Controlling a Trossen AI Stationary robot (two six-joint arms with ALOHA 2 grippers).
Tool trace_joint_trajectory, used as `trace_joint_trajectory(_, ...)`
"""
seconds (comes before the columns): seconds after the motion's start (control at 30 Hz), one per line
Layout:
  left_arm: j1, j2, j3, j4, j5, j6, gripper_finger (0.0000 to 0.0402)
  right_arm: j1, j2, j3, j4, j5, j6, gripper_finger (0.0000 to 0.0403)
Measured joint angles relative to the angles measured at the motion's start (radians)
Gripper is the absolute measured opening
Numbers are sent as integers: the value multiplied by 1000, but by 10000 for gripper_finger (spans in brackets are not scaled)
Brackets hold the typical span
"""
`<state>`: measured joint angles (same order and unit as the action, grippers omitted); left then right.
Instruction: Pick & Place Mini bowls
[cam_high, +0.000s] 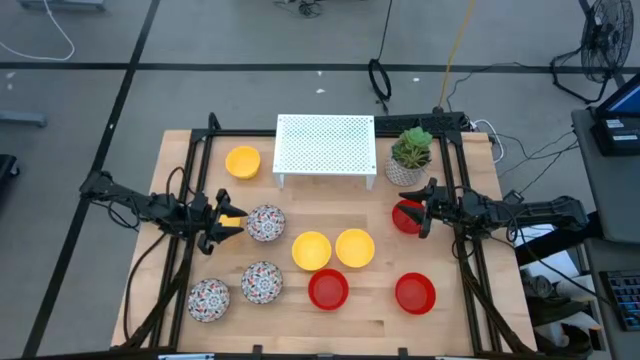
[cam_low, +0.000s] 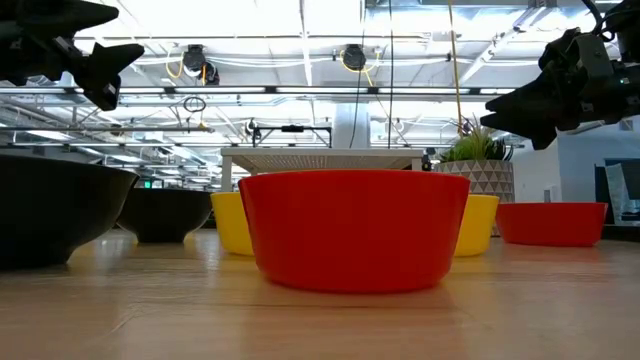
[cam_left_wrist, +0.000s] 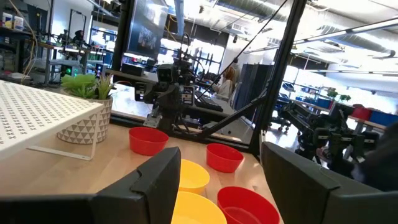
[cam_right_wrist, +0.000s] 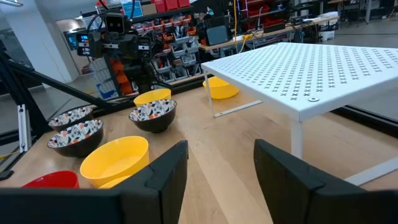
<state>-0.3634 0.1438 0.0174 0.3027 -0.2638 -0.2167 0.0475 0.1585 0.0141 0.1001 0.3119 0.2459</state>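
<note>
Bowls stand on their bases on the wooden table (cam_high: 360, 320): mosaic ones (cam_high: 265, 223) (cam_high: 262, 282) (cam_high: 208, 299), yellow ones (cam_high: 243, 161) (cam_high: 311, 250) (cam_high: 354, 247), red ones (cam_high: 328, 289) (cam_high: 415, 293) (cam_high: 407, 216). My left gripper (cam_high: 232, 220) (cam_left_wrist: 217, 186) hangs open above the table, just left of the upper mosaic bowl; a yellow bowl-like shape (cam_right_wrist: 152, 96) shows partly beneath it. My right gripper (cam_high: 422, 210) (cam_right_wrist: 221, 165) is open, raised over the right edge of the upper red bowl. In the low view both grippers (cam_low: 100, 60) (cam_low: 520, 110) are well above the bowls.
A white perforated rack (cam_high: 325, 148) stands at the table's far middle, with a potted green plant (cam_high: 410, 158) to its right. Black frame rails (cam_high: 195, 180) (cam_high: 455, 170) run along both sides. Bare wood lies near the front edge and between rack and bowls.
</note>
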Motion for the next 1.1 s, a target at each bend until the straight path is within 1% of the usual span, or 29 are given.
trace_joint_trajectory(0.93, 0, 0, 0, 0, 0, 0, 225, 0, 0, 0, 4, 0, 2, 171)
trace_joint_trajectory(1.0, 0, 0, 0, 0, 0, 0, 225, 0, 0, 0, 19, -3, 45, 171)
trace_joint_trajectory(1.1, 0, 0, 0, 0, 0, 0, 225, 0, 0, 0, 79, -1, 166, 171)
